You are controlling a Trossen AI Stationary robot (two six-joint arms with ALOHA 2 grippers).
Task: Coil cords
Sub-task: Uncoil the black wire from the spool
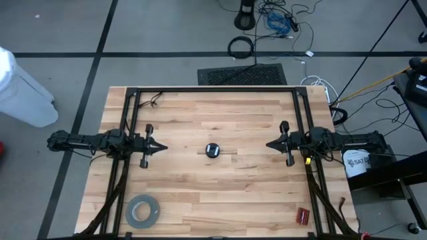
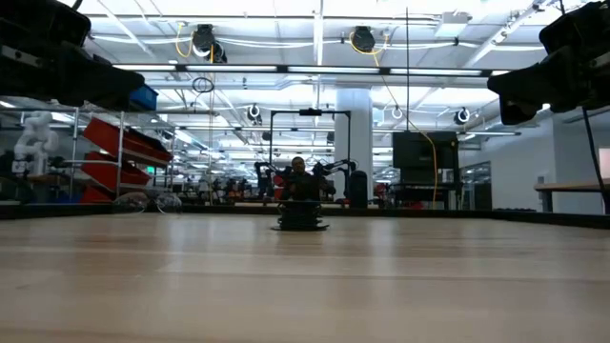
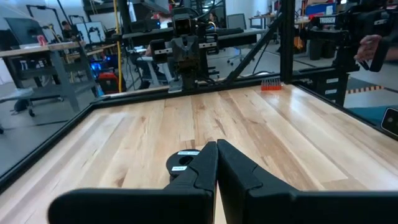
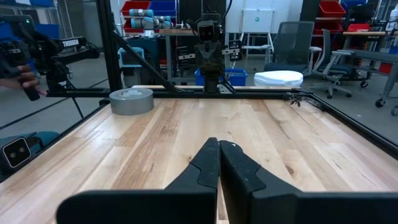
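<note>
With both the left gripper (image 1: 162,148) and right gripper (image 1: 269,144) fingers pressed together, an approach could knock the cords (image 1: 212,151) across the counter (image 1: 220,193) instead of grasping them.

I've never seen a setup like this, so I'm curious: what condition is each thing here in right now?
Disc: lying flat mid-table between the arms, nothing touching it; its thin wire can't be made out.
Left gripper: jaws shut, empty, pointing at the disc.
Right gripper: jaws shut, empty, facing the disc from the other side.
Tape roll: flat near the table's front edge, left side.
Red item: lying by the front right corner.
</note>
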